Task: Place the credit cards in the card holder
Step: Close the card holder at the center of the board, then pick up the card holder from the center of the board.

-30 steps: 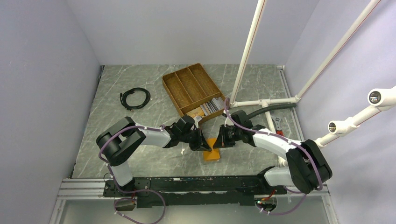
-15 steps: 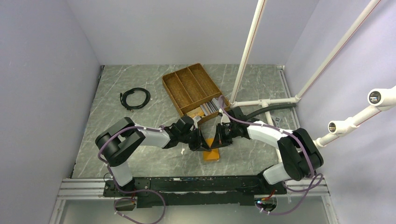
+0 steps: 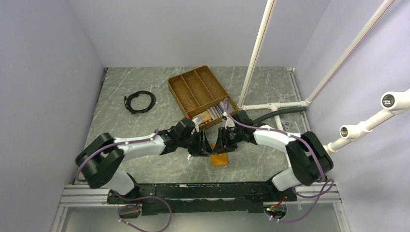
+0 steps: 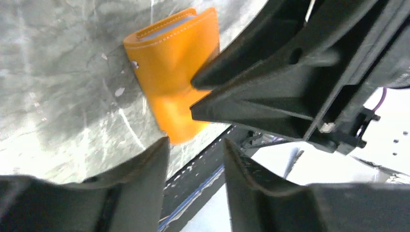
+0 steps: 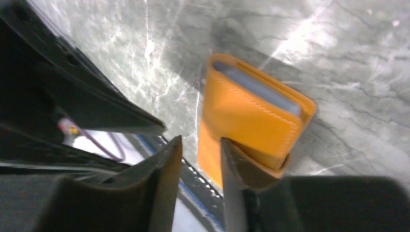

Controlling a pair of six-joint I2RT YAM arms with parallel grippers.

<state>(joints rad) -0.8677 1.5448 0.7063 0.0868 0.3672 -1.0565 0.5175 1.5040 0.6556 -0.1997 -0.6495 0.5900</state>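
- Fingers of the left gripper stand apart with nothing between them, at 10 o'clock of the card holder in the top view.
- Over at the right gripper, the fingers are parted by a narrow gap and grasp nothing; one overlaps the card holder's corner, contact unclear.
- Folded on the tabletop, the card holder shows grey-blue at one edge, at 6 o'clock of the wicker tray.
- Standing in the tray's near compartment are the credit cards.

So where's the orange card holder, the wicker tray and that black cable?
card holder (image 3: pixel 220 161), top view, its near half.
wicker tray (image 3: pixel 197 89), top view, middle compartment's floor.
black cable (image 3: pixel 153 102), top view, coil's right side.
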